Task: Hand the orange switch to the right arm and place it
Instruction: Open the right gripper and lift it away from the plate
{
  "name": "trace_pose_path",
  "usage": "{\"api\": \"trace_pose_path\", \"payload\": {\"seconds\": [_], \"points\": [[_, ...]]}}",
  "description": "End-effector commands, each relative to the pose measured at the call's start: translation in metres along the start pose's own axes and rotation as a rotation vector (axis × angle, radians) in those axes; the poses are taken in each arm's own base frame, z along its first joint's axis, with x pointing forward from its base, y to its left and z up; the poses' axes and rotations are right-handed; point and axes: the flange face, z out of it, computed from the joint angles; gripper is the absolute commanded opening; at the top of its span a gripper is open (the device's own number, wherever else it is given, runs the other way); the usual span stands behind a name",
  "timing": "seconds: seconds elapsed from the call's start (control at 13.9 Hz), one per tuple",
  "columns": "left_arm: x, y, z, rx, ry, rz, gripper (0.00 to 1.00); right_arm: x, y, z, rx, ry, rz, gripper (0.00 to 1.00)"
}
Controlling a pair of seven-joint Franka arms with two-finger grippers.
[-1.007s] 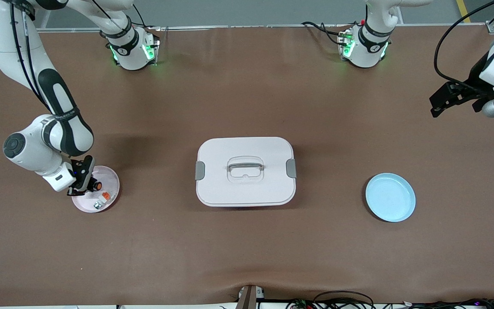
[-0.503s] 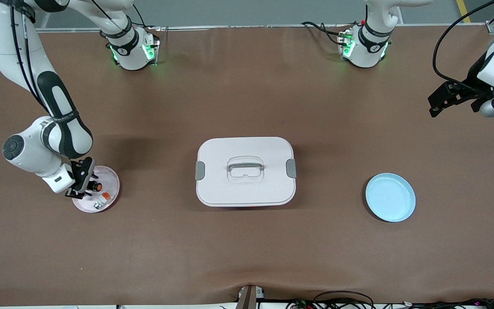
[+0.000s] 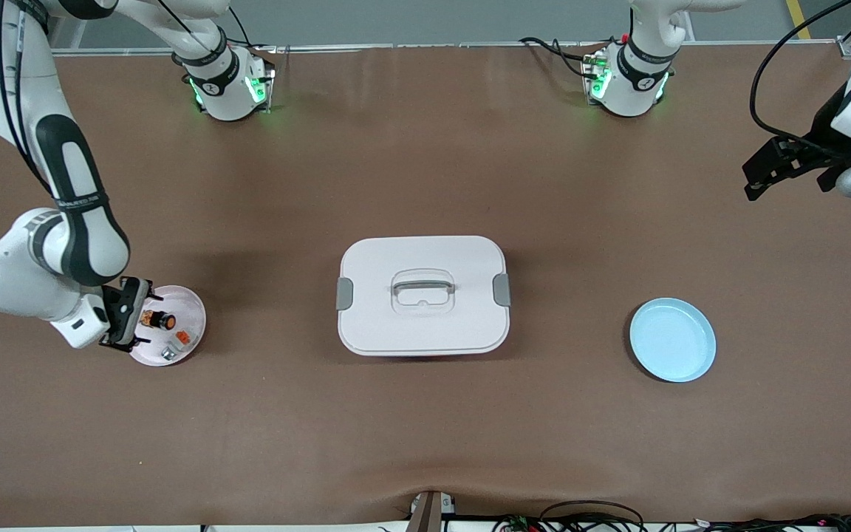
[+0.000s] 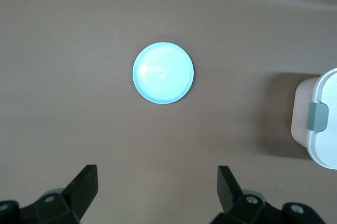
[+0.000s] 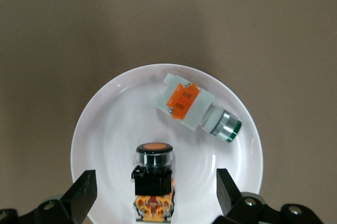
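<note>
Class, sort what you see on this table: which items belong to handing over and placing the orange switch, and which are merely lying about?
Job:
orange switch on pink plate
right hand, open around it
left hand, open, waiting

Lying about:
white-grey switch
lidded box
blue plate

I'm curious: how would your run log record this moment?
right gripper: open over orange switch in pink plate | left gripper: open, waiting

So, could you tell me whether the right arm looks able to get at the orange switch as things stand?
Probably yes. The right gripper is open over the pink plate, its fingers either side of the orange switch, which lies apart from the white-grey switch. Nothing blocks the way down.
</note>
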Motion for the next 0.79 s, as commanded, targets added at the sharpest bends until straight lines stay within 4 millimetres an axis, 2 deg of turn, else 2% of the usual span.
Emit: {"api": "trace_pose_path", "payload": {"seconds": [0.0, 0.29, 0.58, 0.72], "points": [[0.002, 0.0, -0.002, -0.011, -0.006, 0.01, 1.0, -0.001, 0.002, -0.033, 0.023, -0.017, 0.114, 1.0], [-0.001, 0.0, 0.0, -0.007, -0.026, 0.011, 1.0, 0.022, 0.003, -0.106, 0.019, -0.137, 0.362, 1.0], [-0.004, 0.005, -0.004, -0.004, -0.021, 0.024, 1.0, 0.028, 0.009, -0.182, 0.03, -0.153, 0.579, 1.0], [-0.009, 0.006, -0.007, -0.003, -0.034, 0.039, 1.0, 0.032, 0.007, -0.206, 0.029, -0.167, 0.712, 1.0]]}}
